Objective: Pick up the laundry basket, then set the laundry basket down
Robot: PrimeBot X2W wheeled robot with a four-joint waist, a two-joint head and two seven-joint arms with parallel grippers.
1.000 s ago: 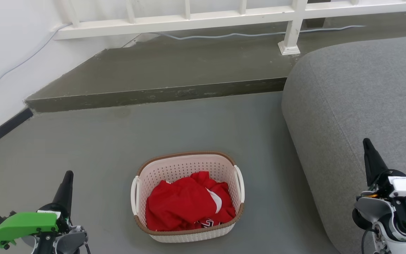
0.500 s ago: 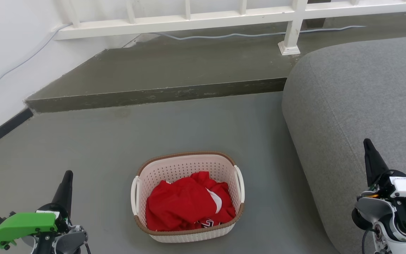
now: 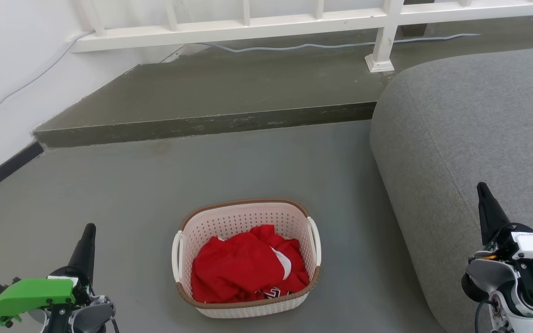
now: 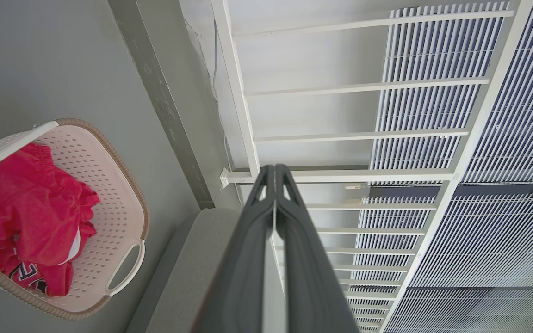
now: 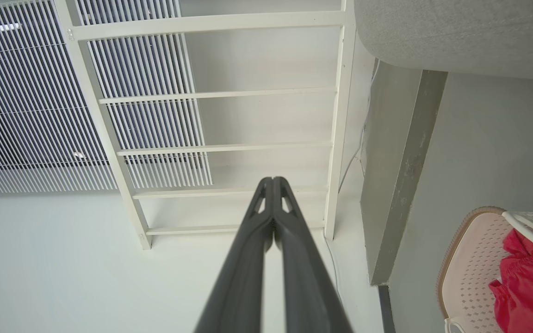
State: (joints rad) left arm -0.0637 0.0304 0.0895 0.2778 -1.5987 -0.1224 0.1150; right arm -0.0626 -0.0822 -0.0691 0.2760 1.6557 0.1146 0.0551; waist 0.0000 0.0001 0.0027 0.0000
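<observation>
The laundry basket is cream-white with a brown rim and white side loop handles. It stands on the grey floor in the lower middle of the head view, holding red clothing. My left gripper is shut, apart from the basket to its left. My right gripper is shut, well to the basket's right, over the grey cushion. The left wrist view has the basket at the left, beside my shut left gripper. The right wrist view has the basket at the lower right, away from my shut right gripper.
A large grey cushioned seat stands close to the basket's right side. A raised floor step runs across behind it, with a white railing and a cable beyond. A white wall is at the left.
</observation>
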